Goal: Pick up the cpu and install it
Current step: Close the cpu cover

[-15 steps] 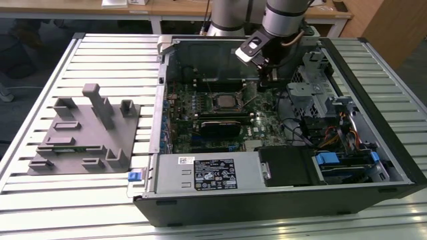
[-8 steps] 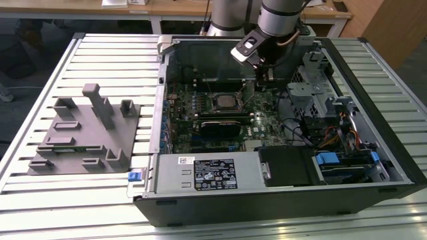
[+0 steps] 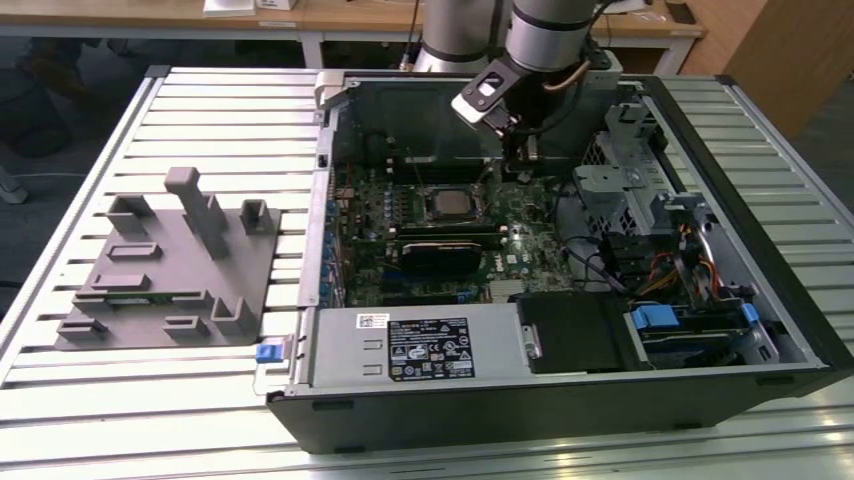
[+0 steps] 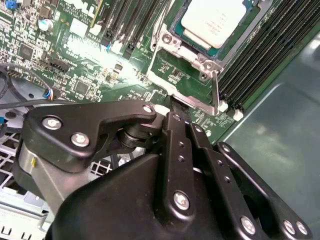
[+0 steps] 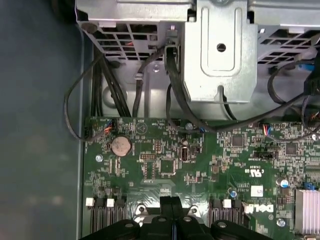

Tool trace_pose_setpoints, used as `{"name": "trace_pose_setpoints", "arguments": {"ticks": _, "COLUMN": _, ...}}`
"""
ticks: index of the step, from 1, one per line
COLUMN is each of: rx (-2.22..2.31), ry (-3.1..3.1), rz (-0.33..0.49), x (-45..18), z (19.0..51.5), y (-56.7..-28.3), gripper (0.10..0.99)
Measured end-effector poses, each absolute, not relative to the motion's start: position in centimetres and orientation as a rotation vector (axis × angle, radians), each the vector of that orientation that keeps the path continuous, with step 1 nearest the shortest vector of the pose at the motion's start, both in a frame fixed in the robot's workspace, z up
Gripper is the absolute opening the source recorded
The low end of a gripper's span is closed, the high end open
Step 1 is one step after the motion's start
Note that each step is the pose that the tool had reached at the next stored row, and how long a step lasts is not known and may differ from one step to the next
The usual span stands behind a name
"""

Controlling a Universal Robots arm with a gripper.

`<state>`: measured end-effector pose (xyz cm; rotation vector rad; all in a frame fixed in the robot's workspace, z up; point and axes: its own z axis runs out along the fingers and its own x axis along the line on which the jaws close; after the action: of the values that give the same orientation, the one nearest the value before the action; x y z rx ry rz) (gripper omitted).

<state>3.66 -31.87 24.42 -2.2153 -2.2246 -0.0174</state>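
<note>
**Item: cpu**. Small square chip with a pale metal top, seated in the socket at mid-board, centre of the exterior view. In the second wrist view the cpu lies flat inside the silver socket bracket, with black memory slots alongside.

**Item: claw**. It hangs from the arm at upper centre of the exterior view, reaching down into the case just past the socket. Both wrist views show the black fingers pressed together with only a seam between them and nothing gripped. In the second wrist view the claw tip is at the bracket's edge, apart from the chip. In the first wrist view the claw is above the green motherboard.

**Item: computer case**. Black, side panel off, lying on the slatted desk.

**Item: grey fixture**. On the desk toward the exterior view's left, beside the case.

**Board details, first wrist view:** coin battery, black cables, metal drive cage.
</note>
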Motion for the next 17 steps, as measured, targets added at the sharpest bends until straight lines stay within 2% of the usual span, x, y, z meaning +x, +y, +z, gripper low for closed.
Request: {"name": "trace_pose_setpoints", "arguments": {"ticks": 17, "rx": -2.215, "ry": -2.225, "rz": -0.017, "x": 1.6, "z": 24.2, "y": -31.9, "gripper": 0.106}}
